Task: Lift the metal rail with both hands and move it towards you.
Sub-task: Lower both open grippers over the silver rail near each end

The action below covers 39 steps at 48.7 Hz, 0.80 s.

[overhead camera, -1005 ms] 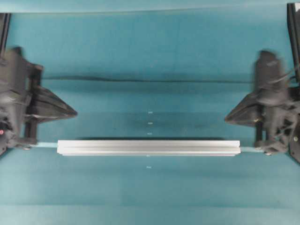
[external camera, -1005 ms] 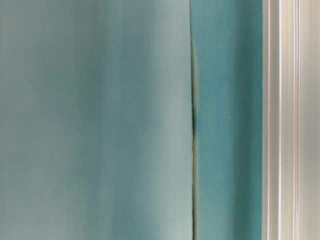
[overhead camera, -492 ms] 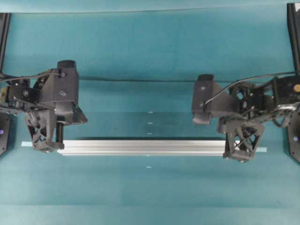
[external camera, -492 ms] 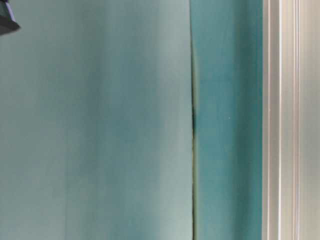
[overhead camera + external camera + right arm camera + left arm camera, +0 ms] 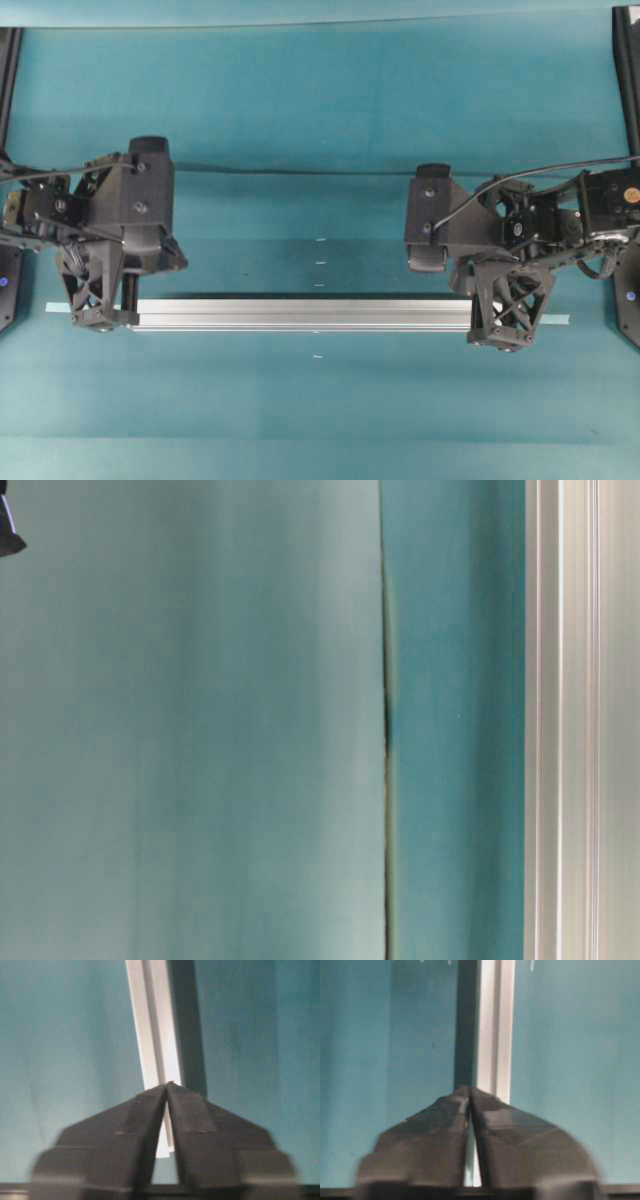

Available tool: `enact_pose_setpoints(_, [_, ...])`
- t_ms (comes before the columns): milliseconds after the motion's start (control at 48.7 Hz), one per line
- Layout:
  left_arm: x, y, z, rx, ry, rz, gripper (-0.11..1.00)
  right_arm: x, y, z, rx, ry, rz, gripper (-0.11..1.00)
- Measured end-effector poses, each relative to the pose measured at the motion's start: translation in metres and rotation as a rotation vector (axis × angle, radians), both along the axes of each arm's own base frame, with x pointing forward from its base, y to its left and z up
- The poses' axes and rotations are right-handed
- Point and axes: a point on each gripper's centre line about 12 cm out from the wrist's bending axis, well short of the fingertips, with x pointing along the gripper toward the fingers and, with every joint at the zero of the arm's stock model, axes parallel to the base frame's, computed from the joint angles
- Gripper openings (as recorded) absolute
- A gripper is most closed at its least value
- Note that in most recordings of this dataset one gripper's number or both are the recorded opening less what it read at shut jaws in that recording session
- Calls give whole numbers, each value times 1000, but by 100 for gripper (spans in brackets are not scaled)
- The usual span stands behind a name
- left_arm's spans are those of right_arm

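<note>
While the metal rail (image 5: 300,314) is lying flat on the teal table (image 5: 330,110), running left to right across the middle of the overhead view, both arms are hanging over its ends; the left gripper (image 5: 97,318) is sitting above the rail's left end, its lattice finger (image 5: 92,290) pointing down toward the bar, and the right gripper (image 5: 503,338) is sitting above the right end in the same manner. Seen from the left wrist camera, the two dark fingertips (image 5: 455,1125) are drawing slightly apart directly over the rail (image 5: 492,1025), so that pincer is slightly open with nothing between the tips; seen from the right wrist camera, the fingertips (image 5: 190,1115) are likewise drawing slightly apart above the rail (image 5: 155,1025), slightly open and grasping nothing; whether either one is touching the metal I cannot tell. A thin pale tape strip (image 5: 555,319) is showing just past the rail's right end. At table level, the rail (image 5: 580,720) is filling the right edge as a grooved silver band, with a dark seam (image 5: 386,730) running through the teal surface beside it.
</note>
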Motion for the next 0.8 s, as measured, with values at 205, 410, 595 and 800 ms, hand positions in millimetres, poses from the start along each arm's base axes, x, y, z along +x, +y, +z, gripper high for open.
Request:
enact_pose_setpoints(205, [4, -4, -17, -34, 57, 35, 87, 3, 2, -8, -1, 26, 6, 91])
enact_pose_setpoints(410, [9, -5, -34, -45, 114, 57, 98, 6, 8, -19, -9, 59, 29, 99])
enact_pose_setpoints(595, [11, -6, -39, -46, 123, 56, 98, 7, 9, -25, -12, 75, 33, 100])
enact_pose_setpoints(800, [10, -6, -54, -52, 125, 67, 98, 7, 8, -38, -18, 87, 34, 100])
